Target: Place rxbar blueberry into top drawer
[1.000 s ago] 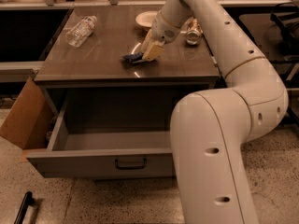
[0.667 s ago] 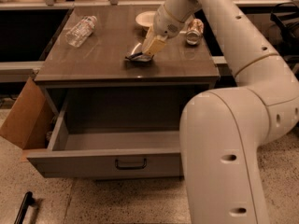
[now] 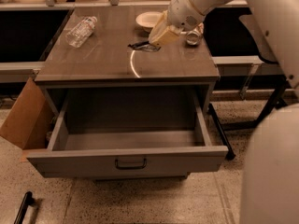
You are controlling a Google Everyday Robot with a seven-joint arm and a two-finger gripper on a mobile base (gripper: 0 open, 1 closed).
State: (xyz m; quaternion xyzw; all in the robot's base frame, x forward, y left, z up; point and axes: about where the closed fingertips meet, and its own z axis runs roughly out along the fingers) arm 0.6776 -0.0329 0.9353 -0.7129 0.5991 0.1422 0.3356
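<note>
The rxbar blueberry (image 3: 140,45) is a small dark flat bar at the middle back of the tabletop. My gripper (image 3: 150,43) reaches down from the upper right and sits right at the bar's right end. I cannot tell whether the bar rests on the top or is held just above it. The top drawer (image 3: 126,160) is pulled wide open below the tabletop, with nothing visible inside. Its dark bar handle (image 3: 131,163) is at the centre of the front panel.
A clear water bottle (image 3: 80,31) lies at the back left of the tabletop. A white bowl (image 3: 147,18) and a silvery can (image 3: 193,35) stand behind and right of the gripper. A cardboard box (image 3: 21,118) leans at the cabinet's left. My arm's white body (image 3: 271,171) fills the right.
The gripper and the dark bar have shifted slightly up and back over the tabletop. My arm's lower part has swung further right, uncovering the drawer's right side.
</note>
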